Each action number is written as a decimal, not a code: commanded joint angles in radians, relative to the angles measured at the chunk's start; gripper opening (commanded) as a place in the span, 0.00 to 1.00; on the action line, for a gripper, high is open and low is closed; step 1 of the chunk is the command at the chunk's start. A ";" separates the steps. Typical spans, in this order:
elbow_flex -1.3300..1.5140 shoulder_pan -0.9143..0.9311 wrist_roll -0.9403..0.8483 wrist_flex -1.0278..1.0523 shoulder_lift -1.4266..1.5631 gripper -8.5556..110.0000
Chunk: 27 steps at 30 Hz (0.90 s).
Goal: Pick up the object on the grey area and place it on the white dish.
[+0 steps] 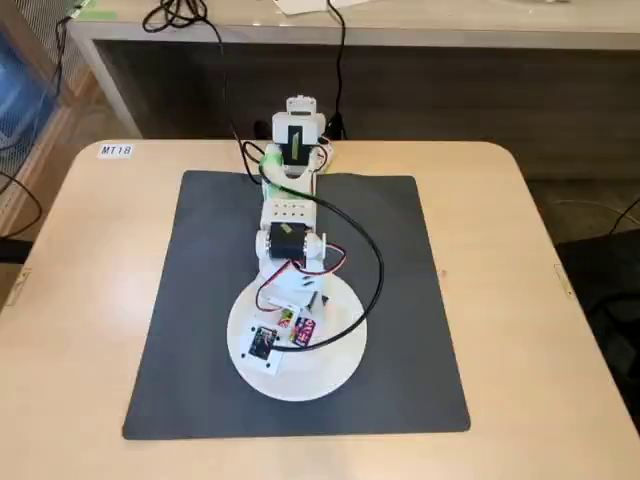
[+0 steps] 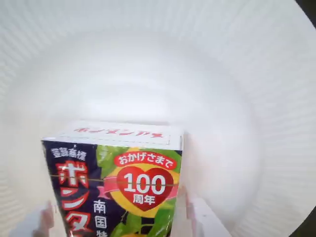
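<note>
The white dish point(image 1: 325, 378) lies on the grey mat point(image 1: 400, 300), near its front middle. My arm reaches forward over the dish. My gripper point(image 1: 296, 328) is shut on the small box point(image 1: 303, 330) with red and yellow print, low over the dish's centre. In the wrist view the box point(image 2: 118, 182) stands between my gripper's point(image 2: 121, 215) two pale fingers, its far end close to or touching the dish point(image 2: 222, 74), which fills the view. I cannot tell whether the box rests on the dish.
The mat lies on a beige table point(image 1: 520, 300) with a small label point(image 1: 115, 150) at the back left. Black and red cables point(image 1: 375, 270) loop off the arm to the right. A desk edge point(image 1: 400, 35) runs behind the table.
</note>
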 commanded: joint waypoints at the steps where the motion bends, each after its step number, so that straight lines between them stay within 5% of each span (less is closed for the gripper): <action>1: -0.051 0.008 0.023 0.008 0.107 0.41; 6: -0.097 -0.005 0.153 0.008 0.270 0.39; 13: -0.373 -0.052 0.758 0.008 0.463 0.07; 19: -0.522 -0.132 1.272 -0.049 0.588 0.07; 27: -0.522 -0.133 1.522 0.006 0.847 0.07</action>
